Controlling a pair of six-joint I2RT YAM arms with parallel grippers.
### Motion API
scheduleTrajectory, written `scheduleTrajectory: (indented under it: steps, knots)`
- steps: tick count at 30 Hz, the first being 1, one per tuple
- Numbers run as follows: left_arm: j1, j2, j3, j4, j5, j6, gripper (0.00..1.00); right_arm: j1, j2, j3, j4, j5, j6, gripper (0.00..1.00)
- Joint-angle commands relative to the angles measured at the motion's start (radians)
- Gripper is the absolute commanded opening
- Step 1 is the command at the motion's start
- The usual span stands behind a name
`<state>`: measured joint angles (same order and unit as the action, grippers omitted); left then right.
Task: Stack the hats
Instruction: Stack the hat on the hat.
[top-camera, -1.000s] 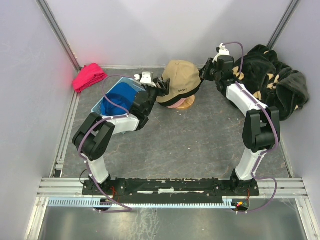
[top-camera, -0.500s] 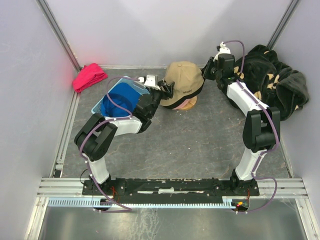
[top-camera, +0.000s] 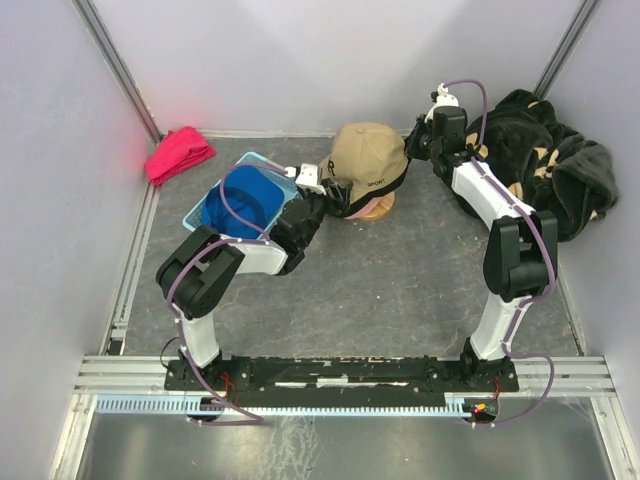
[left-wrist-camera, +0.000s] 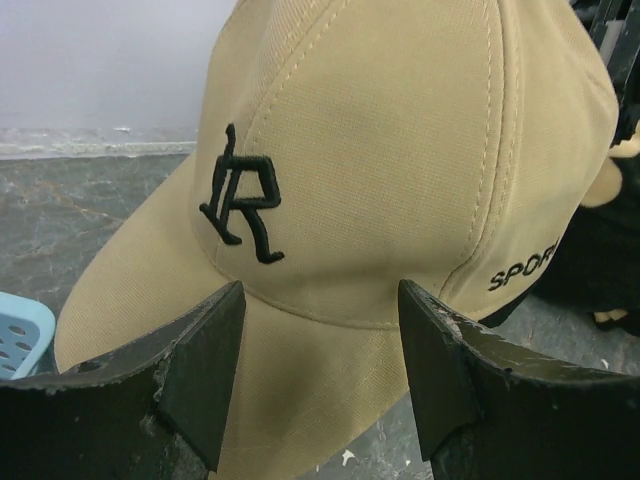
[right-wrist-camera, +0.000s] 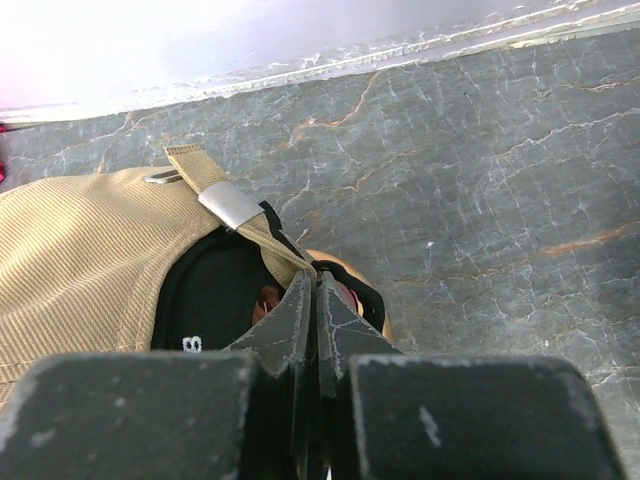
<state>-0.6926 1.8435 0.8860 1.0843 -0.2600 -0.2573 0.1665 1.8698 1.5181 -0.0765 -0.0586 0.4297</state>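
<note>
tan cap (top-camera: 368, 155): light, soft crown, stiffer brim (left-wrist-camera: 120, 310) | left gripper (left-wrist-camera: 320, 305): spread astride brim, best hold | right gripper (right-wrist-camera: 312, 290): clenched, possibly nipping rear strap (right-wrist-camera: 235, 210)

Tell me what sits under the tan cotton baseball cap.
Through the rear opening of the tan cotton baseball cap, a black fabric cap with white lettering shows; a pink edge peeks out below. The rest of the pile is covered.

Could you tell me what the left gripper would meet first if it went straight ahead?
Most likely the tan cap: the left gripper points at it, the brim showing between its open jaws, the front panel beyond.
</note>
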Motion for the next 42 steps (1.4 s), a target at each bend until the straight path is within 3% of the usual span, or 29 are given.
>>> scheduleTrajectory:
  steps: [1, 13, 23, 42]
  knots:
    - [-0.010, 0.015, 0.001, 0.017, -0.002, -0.037, 0.69, -0.006, 0.033, -0.003, -0.078, 0.078, -0.029, 0.05]
    - [-0.013, 0.047, 0.010, 0.014, 0.006, -0.048, 0.69, -0.008, 0.029, -0.050, -0.051, 0.100, -0.014, 0.05]
    - [-0.015, -0.011, -0.027, 0.040, -0.029, -0.040, 0.71, -0.008, -0.012, -0.018, -0.033, 0.111, 0.002, 0.23]
    - [-0.022, -0.149, 0.002, -0.010, -0.078, 0.004, 0.77, -0.035, -0.079, -0.009, 0.054, 0.061, 0.125, 0.28]
